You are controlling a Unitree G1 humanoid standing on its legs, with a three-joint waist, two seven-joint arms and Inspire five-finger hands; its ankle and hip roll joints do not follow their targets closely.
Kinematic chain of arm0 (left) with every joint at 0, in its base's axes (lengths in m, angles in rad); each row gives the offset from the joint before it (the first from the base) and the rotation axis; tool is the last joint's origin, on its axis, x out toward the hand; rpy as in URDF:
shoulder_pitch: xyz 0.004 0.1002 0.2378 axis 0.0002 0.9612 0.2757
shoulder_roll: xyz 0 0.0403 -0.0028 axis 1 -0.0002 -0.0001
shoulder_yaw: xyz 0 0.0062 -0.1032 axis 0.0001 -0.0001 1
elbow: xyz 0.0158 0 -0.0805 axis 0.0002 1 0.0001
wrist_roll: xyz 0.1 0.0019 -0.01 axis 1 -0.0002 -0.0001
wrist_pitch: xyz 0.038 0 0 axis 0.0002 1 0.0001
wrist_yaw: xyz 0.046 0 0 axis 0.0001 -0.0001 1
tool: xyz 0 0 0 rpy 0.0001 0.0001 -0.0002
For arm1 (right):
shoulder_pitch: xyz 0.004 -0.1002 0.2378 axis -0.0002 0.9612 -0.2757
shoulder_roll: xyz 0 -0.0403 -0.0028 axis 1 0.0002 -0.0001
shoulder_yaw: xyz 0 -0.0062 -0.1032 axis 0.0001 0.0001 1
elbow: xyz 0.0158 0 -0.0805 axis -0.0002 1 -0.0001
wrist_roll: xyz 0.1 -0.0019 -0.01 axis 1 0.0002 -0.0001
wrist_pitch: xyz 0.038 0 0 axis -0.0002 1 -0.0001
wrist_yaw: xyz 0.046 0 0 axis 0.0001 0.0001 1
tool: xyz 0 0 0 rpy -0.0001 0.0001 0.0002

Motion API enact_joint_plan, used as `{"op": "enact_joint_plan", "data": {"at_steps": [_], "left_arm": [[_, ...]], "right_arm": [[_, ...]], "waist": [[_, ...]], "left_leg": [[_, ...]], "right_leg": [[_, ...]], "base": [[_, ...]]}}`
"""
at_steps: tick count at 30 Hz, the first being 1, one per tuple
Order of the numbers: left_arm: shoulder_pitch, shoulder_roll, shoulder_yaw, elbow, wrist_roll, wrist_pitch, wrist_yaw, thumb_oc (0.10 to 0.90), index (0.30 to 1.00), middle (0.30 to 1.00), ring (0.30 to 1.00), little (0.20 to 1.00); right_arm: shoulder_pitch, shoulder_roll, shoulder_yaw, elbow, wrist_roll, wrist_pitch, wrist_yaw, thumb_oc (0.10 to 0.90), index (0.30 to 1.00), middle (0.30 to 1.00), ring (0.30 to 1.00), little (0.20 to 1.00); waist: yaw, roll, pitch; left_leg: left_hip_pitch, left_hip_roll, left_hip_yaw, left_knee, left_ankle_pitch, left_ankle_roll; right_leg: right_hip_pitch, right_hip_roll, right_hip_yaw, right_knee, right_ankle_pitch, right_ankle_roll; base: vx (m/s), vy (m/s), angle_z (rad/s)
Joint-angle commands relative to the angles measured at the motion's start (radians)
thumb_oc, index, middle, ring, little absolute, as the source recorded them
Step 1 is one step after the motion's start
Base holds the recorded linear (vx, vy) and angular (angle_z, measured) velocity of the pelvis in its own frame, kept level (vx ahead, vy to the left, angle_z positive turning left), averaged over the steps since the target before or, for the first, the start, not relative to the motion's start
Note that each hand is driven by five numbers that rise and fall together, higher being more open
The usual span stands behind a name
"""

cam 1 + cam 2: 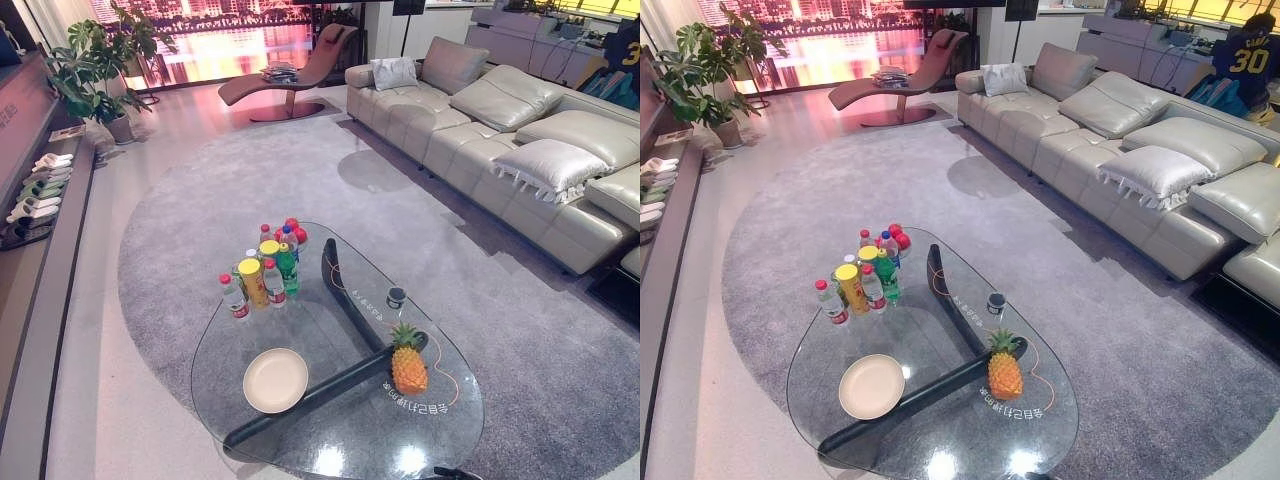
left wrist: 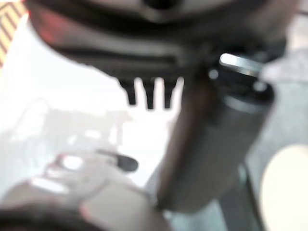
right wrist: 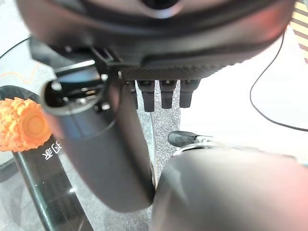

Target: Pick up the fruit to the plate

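A pineapple point(image 1: 408, 365) stands upright near the right front of the glass coffee table point(image 1: 210, 350); its orange body point(image 3: 21, 125) also shows close by in the right wrist view. A cream plate point(image 1: 275, 380) lies bare on the glass to the pineapple's left. My right hand point(image 3: 159, 43) hangs open beside the table's edge, fingers point(image 3: 166, 96) straight and its thumb point(image 3: 103, 144) holding nothing. My left hand point(image 2: 149, 43) is also open and empty, its fingers point(image 2: 149, 96) pointing down over the pale floor.
A cluster of drink bottles and a yellow can point(image 1: 262, 270) stands at the table's far left, with red round things point(image 1: 295, 232) behind. A small dark cup point(image 1: 396, 297) sits near the table's right edge. A grey sofa point(image 1: 500, 130) runs along the right, and a person point(image 1: 1245, 55) stands behind it.
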State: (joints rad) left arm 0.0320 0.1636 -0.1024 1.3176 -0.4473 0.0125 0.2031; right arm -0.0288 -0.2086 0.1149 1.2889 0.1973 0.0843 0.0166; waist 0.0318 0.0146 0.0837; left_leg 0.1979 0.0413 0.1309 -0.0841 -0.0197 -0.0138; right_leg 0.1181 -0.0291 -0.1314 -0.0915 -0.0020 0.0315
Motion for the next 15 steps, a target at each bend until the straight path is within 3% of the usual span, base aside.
{"op": "enact_joint_plan", "data": {"at_steps": [1, 8, 15], "left_arm": [[-0.060, -0.017, 0.013, 0.079, 0.033, -0.029, 0.014, 0.800, 0.900, 0.900, 0.900, 0.900], [-0.071, -0.012, 0.007, 0.078, 0.010, -0.022, 0.016, 0.800, 0.900, 0.900, 0.900, 0.900], [-0.124, 0.010, -0.013, 0.067, -0.074, -0.036, 0.012, 0.800, 0.900, 0.900, 0.900, 0.900]], "right_arm": [[0.006, 0.003, 0.038, 0.120, -0.053, 0.004, -0.056, 0.800, 0.900, 0.900, 0.900, 0.900], [-0.011, -0.014, 0.025, 0.110, -0.028, -0.022, -0.214, 0.800, 0.900, 0.900, 0.900, 0.900], [-0.083, -0.051, 0.004, 0.060, 0.032, -0.138, -0.363, 0.800, 0.900, 0.900, 0.900, 0.900]], "waist": [[0.006, -0.039, 0.017], [0.002, -0.043, 0.056], [0.008, -0.058, 0.152]], "left_leg": [[-0.047, -0.044, 0.017, 0.004, 0.013, -0.006], [-0.086, -0.040, 0.028, 0.029, 0.015, -0.004], [-0.181, -0.037, 0.024, 0.057, 0.025, 0.005]], "right_leg": [[0.026, -0.075, -0.082, 0.010, 0.067, 0.059], [-0.017, -0.071, -0.071, 0.025, 0.073, 0.058], [-0.120, -0.058, -0.049, 0.053, 0.090, 0.056]], "base": [[0.00, 0.000, 0.00], [-0.01, -0.002, 0.00], [-0.13, -0.032, -0.07]]}}
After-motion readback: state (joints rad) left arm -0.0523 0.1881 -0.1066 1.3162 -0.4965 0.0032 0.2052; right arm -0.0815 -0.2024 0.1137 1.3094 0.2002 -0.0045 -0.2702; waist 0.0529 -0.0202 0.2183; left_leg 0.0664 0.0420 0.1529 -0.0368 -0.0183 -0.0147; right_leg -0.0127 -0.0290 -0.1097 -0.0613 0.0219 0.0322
